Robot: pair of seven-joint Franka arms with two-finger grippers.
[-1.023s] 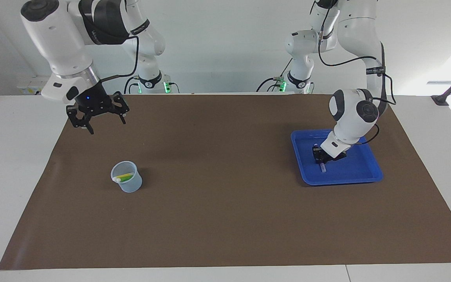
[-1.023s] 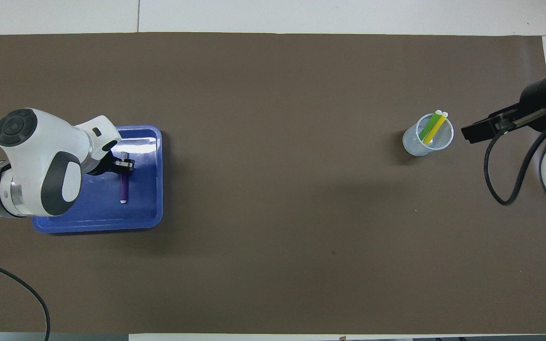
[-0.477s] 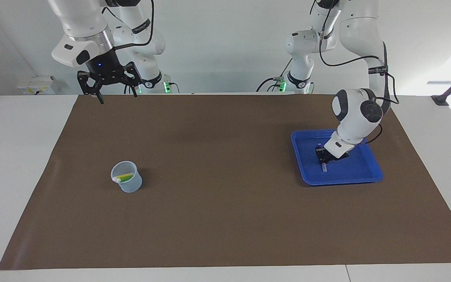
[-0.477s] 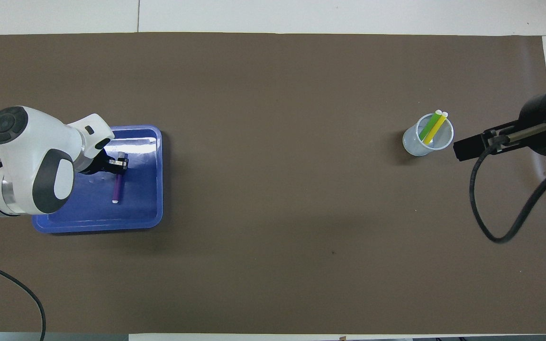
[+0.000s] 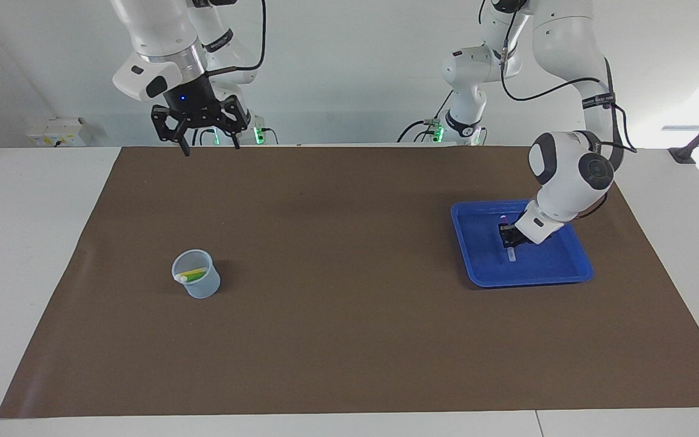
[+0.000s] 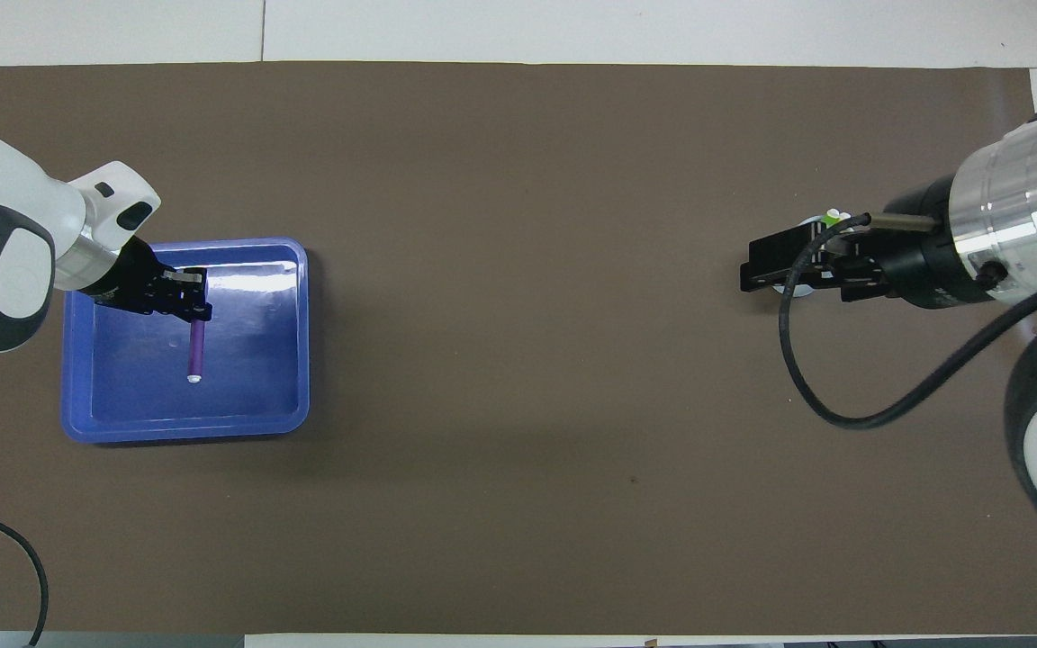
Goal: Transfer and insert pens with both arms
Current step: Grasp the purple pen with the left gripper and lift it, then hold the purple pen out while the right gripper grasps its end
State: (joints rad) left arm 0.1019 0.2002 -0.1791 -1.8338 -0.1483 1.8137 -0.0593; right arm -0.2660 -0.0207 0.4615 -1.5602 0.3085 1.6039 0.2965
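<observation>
L claw [image 5: 508, 235] grips purple pen [image 6: 196, 351] over blue tray [image 5: 562, 276]. R claw [image 5: 209, 142] wide, raised over mid-counter; yellow/green pens [image 5: 192, 275] in cup [image 5: 196, 285].

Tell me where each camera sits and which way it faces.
Facing view: high across the table, looking at the robots; shows both white arms, the open right pincer raised, the left pincer shut on the purple pen.
Overhead view: above the robots' end, looking steeply down; arms enter from the sides.
Shared: the blue plastic tray, the translucent cup with yellow and green pens.
</observation>
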